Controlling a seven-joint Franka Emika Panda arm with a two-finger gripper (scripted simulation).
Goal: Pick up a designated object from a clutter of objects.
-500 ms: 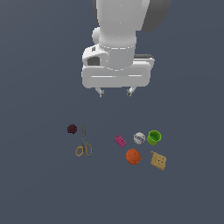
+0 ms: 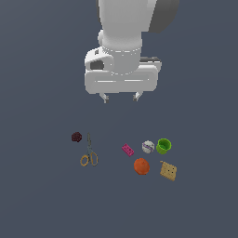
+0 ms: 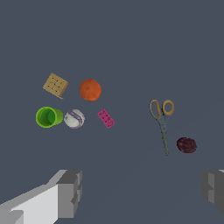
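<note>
The designated object, a flat tan cracker tile [image 2: 168, 170] [image 3: 55, 85] with a grid of dents, lies on the grey floor at the exterior view's right, beside the orange ball [image 2: 142, 166] [image 3: 90, 89]. Around it sits the clutter of objects: a green cup [image 2: 163, 146] [image 3: 47, 117], a white ball [image 2: 148, 147] [image 3: 74, 118], a pink block [image 2: 128, 149] [image 3: 106, 118], yellow-handled scissors [image 2: 89, 153] [image 3: 162, 118] and a dark red berry [image 2: 76, 137] [image 3: 186, 145]. My gripper [image 2: 121, 97] [image 3: 141, 192] hangs open high above them, empty, its fingers wide apart.
The objects lie spread on a plain dark grey floor [image 2: 42, 195]. The scissors and berry lie apart from the other items, toward the exterior view's left.
None of the objects has shifted. The gripper hangs at about the same place, open as before.
</note>
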